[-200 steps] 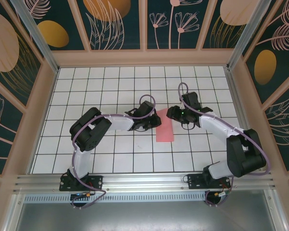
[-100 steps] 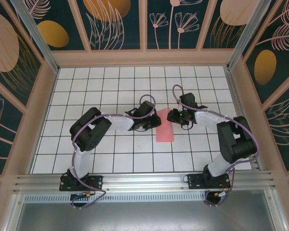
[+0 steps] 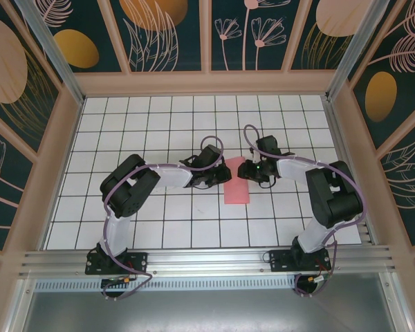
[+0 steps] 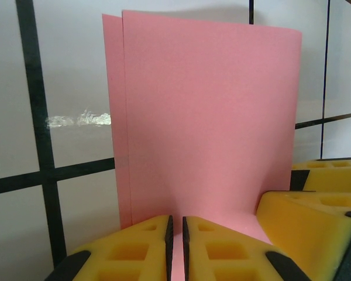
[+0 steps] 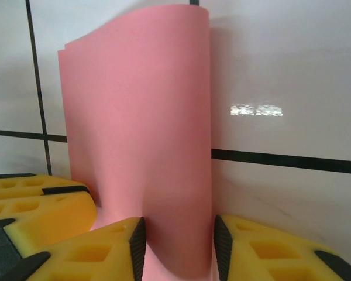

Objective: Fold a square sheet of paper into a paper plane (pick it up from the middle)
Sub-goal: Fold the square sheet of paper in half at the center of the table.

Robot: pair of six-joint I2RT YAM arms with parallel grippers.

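Paper (image 3: 236,185), pink and folded double, lay at the centre of the frame on the table (image 3: 159,111). Left fingers (image 4: 134,252) pressed on it near its edge, nearly together; right fingers (image 5: 263,252) stood apart around its curled fold.

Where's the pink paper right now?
In the top view, the pink paper lies folded mid-table, between the left gripper on its left edge and the right gripper at its right.

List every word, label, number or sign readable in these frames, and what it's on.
None: no readable text in any view. The pink square sheet of paper is blank, the gridded table carries only black lines, the wall panels only plant patterns.
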